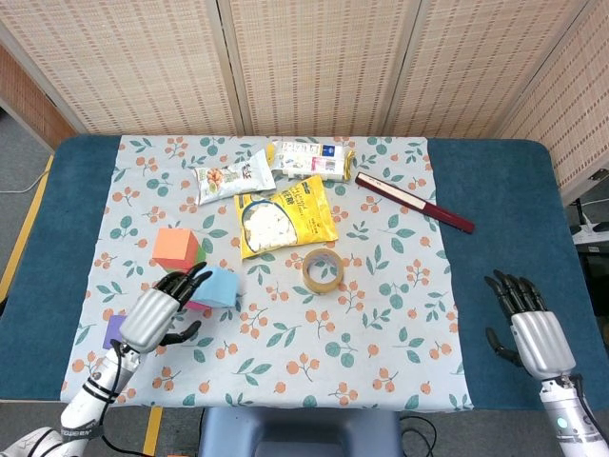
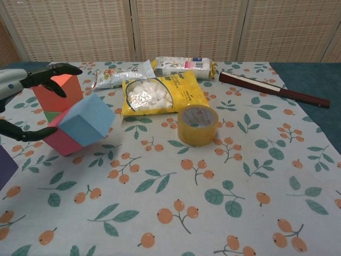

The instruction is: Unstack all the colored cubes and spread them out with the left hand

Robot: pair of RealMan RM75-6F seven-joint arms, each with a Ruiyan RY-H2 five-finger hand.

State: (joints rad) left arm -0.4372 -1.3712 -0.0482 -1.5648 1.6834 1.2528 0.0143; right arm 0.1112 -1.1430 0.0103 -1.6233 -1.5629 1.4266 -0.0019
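My left hand [image 1: 157, 314] reaches into the cube stack from the near left, fingers spread; in the chest view the left hand [image 2: 32, 79] has its fingers over the orange cube [image 2: 59, 93] and its thumb low beside the red cube [image 2: 65, 142]. The blue cube [image 1: 219, 286] sits tilted, tipping rightward off the red cube [image 1: 197, 304]; the blue cube [image 2: 85, 120] does not look gripped. The orange cube [image 1: 175, 248] stands behind, on a green cube [image 2: 51, 115] that barely shows. A purple cube [image 1: 113, 328] lies apart at the left. My right hand [image 1: 528, 324] hovers open over the blue table at the right.
A yellow tape roll [image 1: 323, 270] lies right of the cubes, with a yellow snack bag [image 1: 284, 215] behind it. Two snack packets [image 1: 233, 177] and a dark red stick [image 1: 413, 202] lie at the back. The flowered cloth [image 1: 314, 362] covers the table's middle.
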